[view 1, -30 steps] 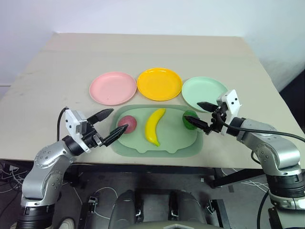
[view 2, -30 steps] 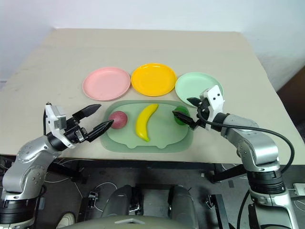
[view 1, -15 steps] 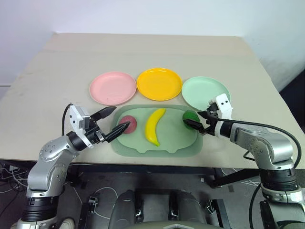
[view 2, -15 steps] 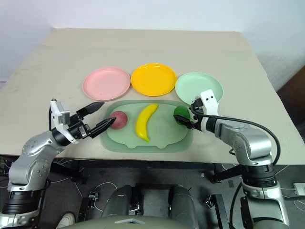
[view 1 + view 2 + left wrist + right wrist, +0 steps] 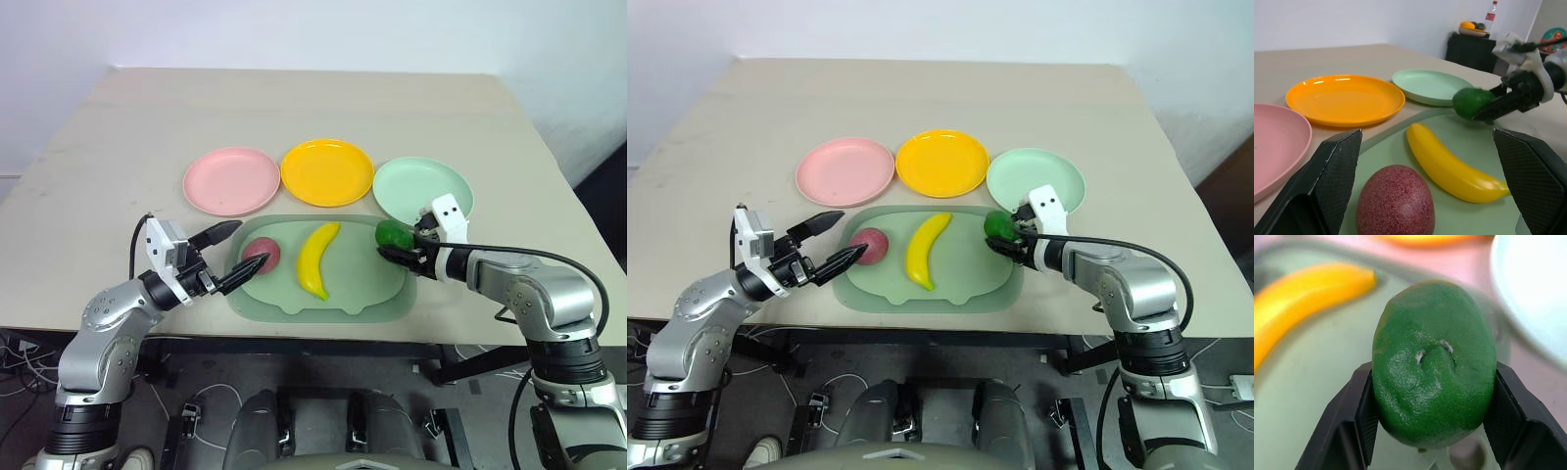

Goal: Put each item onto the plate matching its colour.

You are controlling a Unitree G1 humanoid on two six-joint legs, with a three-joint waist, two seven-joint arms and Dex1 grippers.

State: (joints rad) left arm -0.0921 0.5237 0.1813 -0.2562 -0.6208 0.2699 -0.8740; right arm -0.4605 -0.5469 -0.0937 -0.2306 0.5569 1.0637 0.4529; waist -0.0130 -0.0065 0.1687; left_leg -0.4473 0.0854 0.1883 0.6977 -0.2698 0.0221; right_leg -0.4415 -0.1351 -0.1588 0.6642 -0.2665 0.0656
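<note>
**Green fruit gripped at the board's edge, two fruits left to sort**

While the right gripper (image 5: 400,246) clamps the dark green round toy fruit (image 5: 393,234) between its two black fingers, the left eye view shows that fruit at the right end of the large pale green rounded-rectangle board (image 5: 343,294), just short of the pale mint green round plastic plate (image 5: 423,189). That plate, the yellow round plate (image 5: 327,171) and the pink round plate (image 5: 231,180) are all empty. The board carries the curved yellow toy banana (image 5: 316,258) and the dull red-maroon toy ball (image 5: 263,254).

The left wrist view shows the left gripper (image 5: 1432,188) with its jaws spread wide, holding nothing, the maroon ball lying between and just ahead of the fingers (image 5: 1334,181).

In the right wrist view, the green fruit fills the gap between the finger pads (image 5: 1365,417), held at its lower half.

The main risk, as I judge it, is slippage: the fruit is smooth and rounded and held low, so a quick swing toward the mint plate could roll it out, onto the table or the yellow plate. The open left jaws could also nudge the maroon ball away if they close off-centre.
</note>
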